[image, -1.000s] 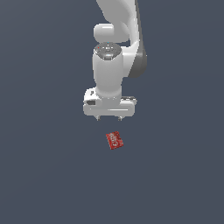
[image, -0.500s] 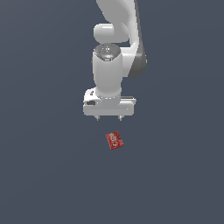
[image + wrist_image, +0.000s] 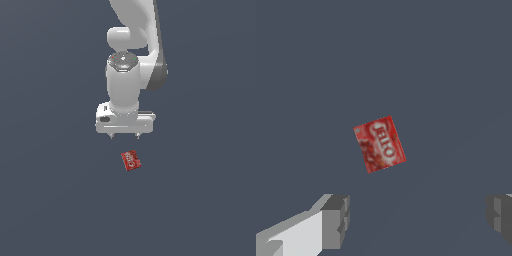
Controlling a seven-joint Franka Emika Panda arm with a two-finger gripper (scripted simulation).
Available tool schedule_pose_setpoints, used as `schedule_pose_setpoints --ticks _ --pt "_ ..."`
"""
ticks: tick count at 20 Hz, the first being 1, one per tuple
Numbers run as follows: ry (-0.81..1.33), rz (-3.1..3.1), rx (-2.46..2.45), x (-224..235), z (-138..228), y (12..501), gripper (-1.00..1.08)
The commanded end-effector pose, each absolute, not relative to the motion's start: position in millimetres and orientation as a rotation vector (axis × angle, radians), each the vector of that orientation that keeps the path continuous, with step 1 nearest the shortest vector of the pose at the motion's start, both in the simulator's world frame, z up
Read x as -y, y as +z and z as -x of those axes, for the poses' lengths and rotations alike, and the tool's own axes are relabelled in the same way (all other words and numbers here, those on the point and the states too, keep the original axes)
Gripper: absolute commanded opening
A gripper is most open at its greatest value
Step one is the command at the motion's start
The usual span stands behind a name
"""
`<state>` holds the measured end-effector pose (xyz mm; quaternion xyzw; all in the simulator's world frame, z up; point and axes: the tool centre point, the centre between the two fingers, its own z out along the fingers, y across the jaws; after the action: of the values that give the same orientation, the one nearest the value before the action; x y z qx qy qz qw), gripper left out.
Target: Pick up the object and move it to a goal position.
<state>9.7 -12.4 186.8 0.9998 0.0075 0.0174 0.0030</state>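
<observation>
The object, a small flat red box with white lettering (image 3: pixel 131 160), lies flat on the dark grey floor. My white gripper (image 3: pixel 125 135) hangs above it, with the box just below the fingertips in the exterior view. The short fingertips stand wide apart and hold nothing. In the wrist view the red box (image 3: pixel 379 144) sits in the middle of the picture, rotated a little, and the two grey fingertips (image 3: pixel 336 221) show at the edge, far apart and clear of the box. No goal marker shows in either view.
A plain dark grey surface (image 3: pixel 50 200) fills both views. The white arm (image 3: pixel 135 30) rises from the gripper out of the exterior view.
The gripper has come down a little and shifted slightly toward the box. The box has not moved.
</observation>
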Motion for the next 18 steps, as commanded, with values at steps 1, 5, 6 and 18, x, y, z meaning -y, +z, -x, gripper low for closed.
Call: schedule_pose_setpoints --ticks 1,5,6,18 --pt "0.050 -3.133 -0.051 11 -11 180 1.00" --pt "0.041 -3.129 -0.128 7 -17 162 1.00" --pt "0.038 -3.127 -0.153 6 -18 157 1.00" --pt "0.005 -3.103 -0.468 -11 -32 79 1.00"
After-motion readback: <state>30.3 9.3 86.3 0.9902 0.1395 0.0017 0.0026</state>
